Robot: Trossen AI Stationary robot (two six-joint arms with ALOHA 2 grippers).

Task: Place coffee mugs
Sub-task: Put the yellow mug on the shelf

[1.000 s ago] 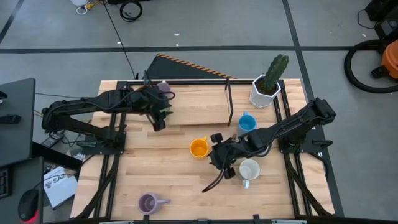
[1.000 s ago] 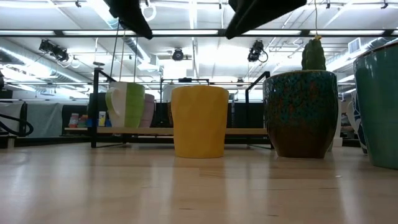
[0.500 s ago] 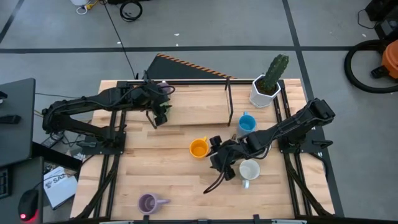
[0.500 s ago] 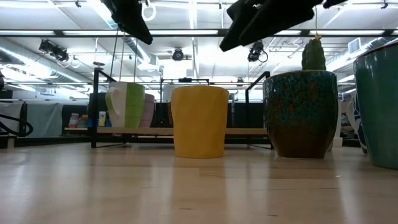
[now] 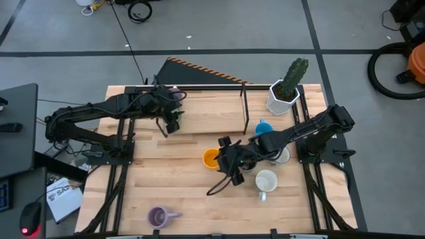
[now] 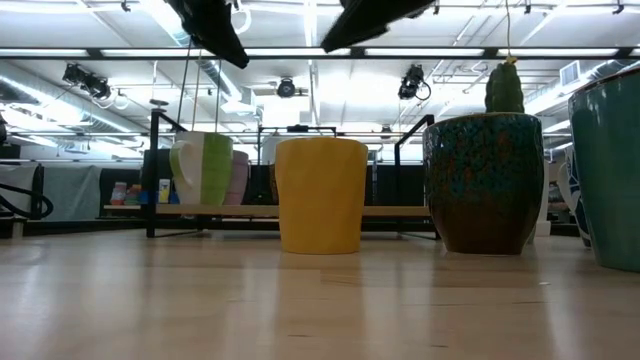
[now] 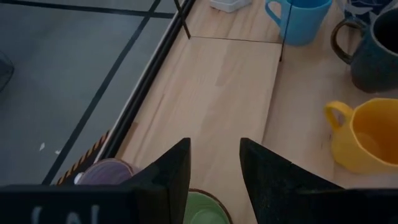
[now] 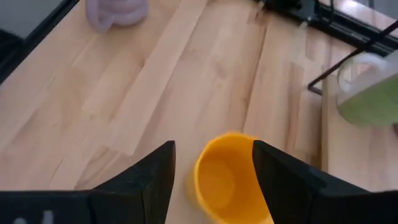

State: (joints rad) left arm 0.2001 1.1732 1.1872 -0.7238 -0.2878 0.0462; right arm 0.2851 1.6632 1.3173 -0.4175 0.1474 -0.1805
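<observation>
My right gripper (image 8: 214, 177) is open and hangs over the orange mug (image 8: 225, 185), one finger to each side of it, not touching; the high view puts it (image 5: 224, 160) beside that mug (image 5: 210, 158). My left gripper (image 7: 214, 177) is open above the green mug (image 7: 205, 210), which stands on the raised board next to a purple mug (image 5: 174, 93). The blue mug (image 5: 263, 129), a white mug (image 5: 265, 180) and a second purple mug (image 5: 158, 216) stand on the table. The dark mug (image 7: 375, 53) lies under my right arm in the high view.
The white pot with the cactus (image 5: 284, 97) stands at the far right corner. A thin black frame (image 5: 245, 109) rises by the raised board (image 5: 212, 109). A black cable (image 5: 219, 188) trails below my right gripper. Bare wood lies toward the near left (image 5: 172, 186).
My right gripper has moved toward the table's left and a little toward the far edge, away from the white mug, and now stands over the orange mug. The mugs have stayed where they were.
</observation>
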